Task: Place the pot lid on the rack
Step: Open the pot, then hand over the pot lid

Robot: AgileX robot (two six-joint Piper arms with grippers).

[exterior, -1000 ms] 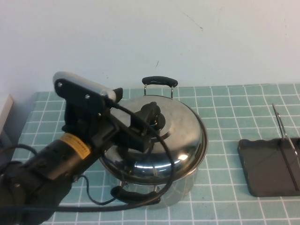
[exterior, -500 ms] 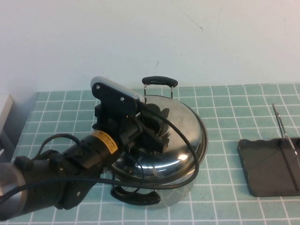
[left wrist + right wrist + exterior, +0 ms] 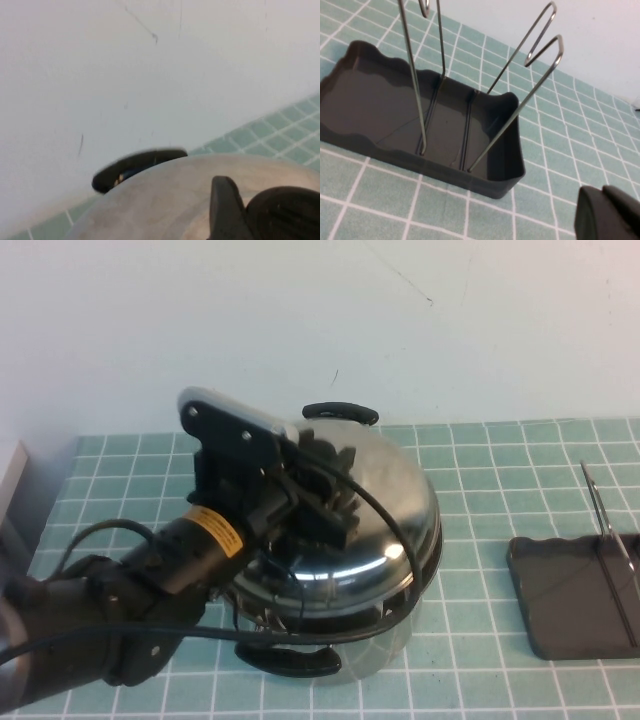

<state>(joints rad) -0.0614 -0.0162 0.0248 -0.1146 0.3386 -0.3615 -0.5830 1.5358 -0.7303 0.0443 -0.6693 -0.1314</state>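
Progress: early | our left gripper (image 3: 322,502) clamps the knob of the pot lid (image 3: 385,530), lid tilted over the pot (image 3: 385,645) | rack (image 3: 565,600) empty, well apart to the right | our right gripper (image 3: 607,215) near the rack, grip unclear | left: carry, slot.
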